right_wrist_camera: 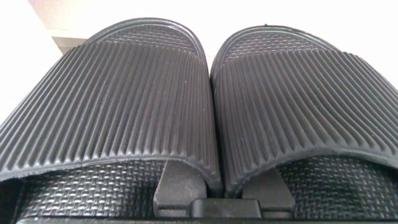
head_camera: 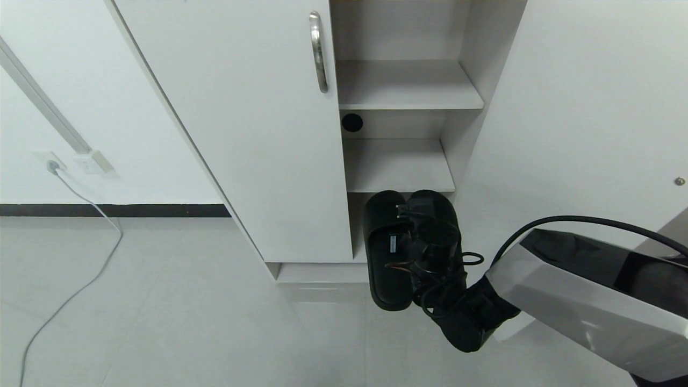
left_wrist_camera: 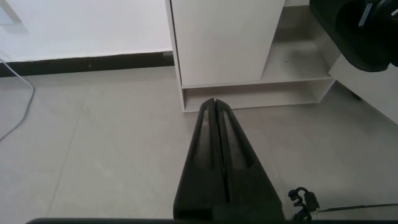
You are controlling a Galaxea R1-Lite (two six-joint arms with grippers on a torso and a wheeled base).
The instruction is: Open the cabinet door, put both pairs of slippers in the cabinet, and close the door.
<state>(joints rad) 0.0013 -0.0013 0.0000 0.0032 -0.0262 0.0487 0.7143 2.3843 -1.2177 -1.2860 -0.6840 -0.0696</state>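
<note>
Slippers [head_camera: 384,252]: black pair, in the air before the open cabinet [head_camera: 392,27];
My right hand [right_wrist_camera: 221,190]: clenched on their inner edges;
My left hand [left_wrist_camera: 214,124]: closed, empty;
Risk: I may catch the toes on the shelf [head_camera: 398,166] edge; one could slip free.

Right pincer [right_wrist_camera: 221,188] clamps black slipper pair [right_wrist_camera: 143,93], ribbed straps [right_wrist_camera: 298,93] touching.
</note>
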